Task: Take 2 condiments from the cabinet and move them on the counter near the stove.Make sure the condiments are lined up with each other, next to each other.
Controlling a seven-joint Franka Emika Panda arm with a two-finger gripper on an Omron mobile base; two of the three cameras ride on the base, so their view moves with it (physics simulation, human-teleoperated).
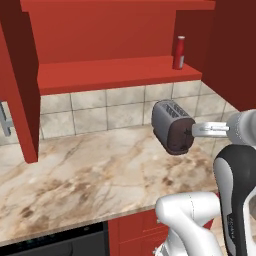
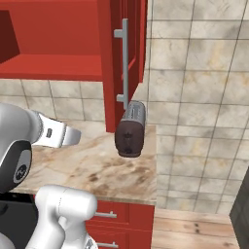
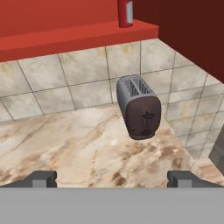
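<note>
One condiment, a red bottle (image 1: 179,52) with a pale cap, stands upright at the right end of the cabinet's red inner shelf (image 1: 115,75); the hand view shows the bottle's (image 3: 125,12) lower part at the top edge. The cabinet doors (image 1: 20,85) are swung open. My gripper (image 3: 112,179) is open, its two dark fingertips (image 3: 43,178) far apart with nothing between them, hovering above the beige marble counter (image 1: 95,175) and well short of the shelf. The white arm (image 1: 212,130) reaches in from the right. The stove is out of view.
A dark grey toaster (image 1: 172,126) sits on the counter under the shelf's right end, near the tiled wall (image 1: 90,112). The open right cabinet door with its silver bar handle (image 2: 125,63) hangs just above it. A dark appliance front (image 1: 55,242) lies below the counter edge.
</note>
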